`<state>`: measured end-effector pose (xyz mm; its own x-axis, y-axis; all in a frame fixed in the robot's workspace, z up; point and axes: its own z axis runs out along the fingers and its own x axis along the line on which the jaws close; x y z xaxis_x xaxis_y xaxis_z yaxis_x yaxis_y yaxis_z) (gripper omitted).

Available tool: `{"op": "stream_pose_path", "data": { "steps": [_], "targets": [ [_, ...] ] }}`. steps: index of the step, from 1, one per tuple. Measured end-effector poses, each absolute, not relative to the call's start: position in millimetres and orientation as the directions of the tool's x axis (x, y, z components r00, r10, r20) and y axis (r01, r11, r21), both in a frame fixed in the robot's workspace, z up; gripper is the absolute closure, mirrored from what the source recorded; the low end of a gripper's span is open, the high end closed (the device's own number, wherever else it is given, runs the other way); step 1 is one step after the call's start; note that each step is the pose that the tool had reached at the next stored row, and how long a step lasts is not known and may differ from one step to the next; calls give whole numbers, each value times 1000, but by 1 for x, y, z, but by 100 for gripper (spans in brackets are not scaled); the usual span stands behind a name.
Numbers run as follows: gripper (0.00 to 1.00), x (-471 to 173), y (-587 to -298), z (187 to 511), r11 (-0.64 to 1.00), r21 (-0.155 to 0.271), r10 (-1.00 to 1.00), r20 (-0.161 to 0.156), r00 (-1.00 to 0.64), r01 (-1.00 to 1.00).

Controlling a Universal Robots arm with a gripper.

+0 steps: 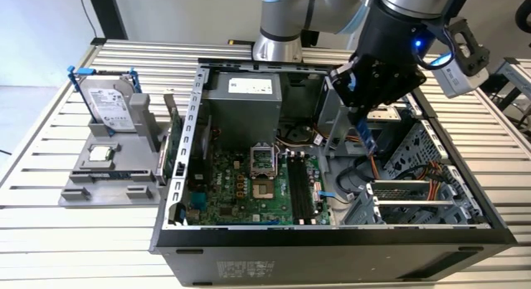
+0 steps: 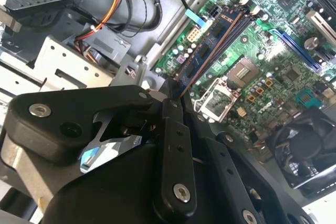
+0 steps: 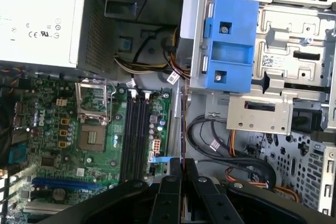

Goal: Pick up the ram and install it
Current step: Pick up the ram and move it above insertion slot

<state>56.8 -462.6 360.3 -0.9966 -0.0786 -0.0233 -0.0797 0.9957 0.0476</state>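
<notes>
Note that the ram (image 3: 182, 124) presents edge-on in the first wrist view. You see only a thin dark strip, with its chips and label hidden. The gripper (image 3: 182, 165) has its black jaws clamped on the stick's upper end. The ram hangs upright inside the open metal case (image 1: 193, 146), between the motherboard's black memory slots (image 3: 137, 129) and the perforated steel drive cage (image 3: 273, 77), touching neither.

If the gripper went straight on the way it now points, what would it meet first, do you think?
Probably the black cables beside the motherboard's edge, not the memory slots: the ram held in the gripper hangs off to their side. Depth is unclear.
</notes>
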Motion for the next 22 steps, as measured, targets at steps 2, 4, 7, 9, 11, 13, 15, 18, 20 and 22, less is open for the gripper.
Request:
{"op": "stream_pose_path", "data": {
  "steps": [2,4,7,9,11,13,15,18,20,22],
  "targets": [
    [100,57,-463,357,996,47,-75,-23,-997,-76],
    [100,57,-462,354,996,46,-69,-23,-997,-70],
    [100,57,-462,350,997,45,-59,-23,-998,-60],
    [100,56,-462,346,998,43,-52,-23,-998,-53],
    [100,56,-462,343,998,41,-44,-23,-999,-45],
    [100,55,-462,341,999,35,-37,-22,-999,-38],
    [100,52,-462,338,999,31,-30,-22,-999,-31],
    [100,50,-462,333,999,29,-18,-22,-1000,-19],
    [100,50,-462,330,1000,29,-4,-22,-1000,-5],
    [100,50,-462,327,999,29,21,-22,-1000,20]
  ]
}}
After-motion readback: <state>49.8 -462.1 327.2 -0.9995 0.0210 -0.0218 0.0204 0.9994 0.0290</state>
